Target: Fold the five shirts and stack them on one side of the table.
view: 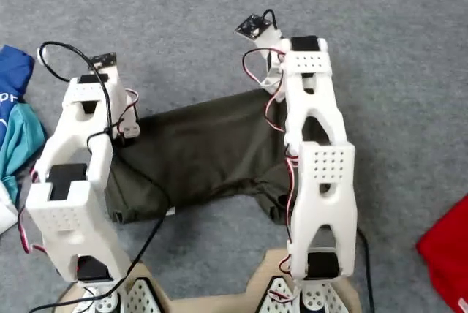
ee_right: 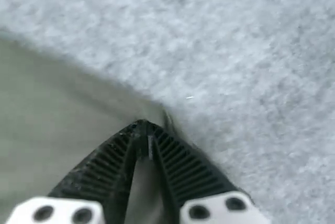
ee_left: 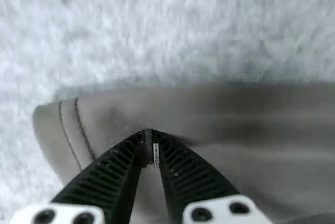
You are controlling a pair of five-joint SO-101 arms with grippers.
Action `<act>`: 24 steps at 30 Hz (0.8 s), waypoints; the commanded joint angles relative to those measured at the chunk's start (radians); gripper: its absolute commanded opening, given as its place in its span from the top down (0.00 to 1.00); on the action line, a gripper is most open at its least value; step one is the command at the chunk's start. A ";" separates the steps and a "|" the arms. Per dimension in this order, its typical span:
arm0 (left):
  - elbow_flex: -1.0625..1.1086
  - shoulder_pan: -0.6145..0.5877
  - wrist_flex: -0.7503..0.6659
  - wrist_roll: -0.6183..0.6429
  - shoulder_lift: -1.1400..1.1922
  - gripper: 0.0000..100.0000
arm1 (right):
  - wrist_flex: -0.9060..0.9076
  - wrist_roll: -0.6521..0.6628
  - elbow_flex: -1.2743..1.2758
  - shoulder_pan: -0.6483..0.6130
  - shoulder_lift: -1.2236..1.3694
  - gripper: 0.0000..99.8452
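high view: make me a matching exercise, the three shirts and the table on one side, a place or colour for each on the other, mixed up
Things:
1. olive shirt
2. red shirt
3. blue shirt
4. table

Place or colour:
a. at the right edge of the view
b. spread out in the middle
c. at the left edge of the view
d. grey all over

Pairs: 1-b, 2-a, 3-c, 4-d
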 commanded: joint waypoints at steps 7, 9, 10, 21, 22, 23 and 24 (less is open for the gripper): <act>-0.290 -0.038 0.135 -0.084 0.101 0.98 | 0.295 0.000 -0.619 0.016 0.222 1.00; -0.353 -0.034 0.190 -0.101 0.099 0.98 | 0.376 0.000 -0.740 -0.008 0.236 1.00; -0.387 -0.032 0.222 -0.112 0.097 0.98 | 0.408 0.000 -0.783 -0.021 0.237 1.00; -0.669 -0.020 0.566 -0.242 0.093 0.98 | 0.431 0.008 -0.527 -0.030 -0.077 0.99; -0.672 -0.018 0.572 -0.242 0.087 0.98 | 0.431 0.028 -0.461 -0.028 -0.127 0.99; -0.667 -0.017 0.577 -0.242 0.070 0.98 | 0.431 0.048 -0.378 -0.025 -0.182 0.99; -0.658 -0.017 0.577 -0.242 0.045 0.98 | 0.431 0.066 -0.283 -0.022 -0.243 0.99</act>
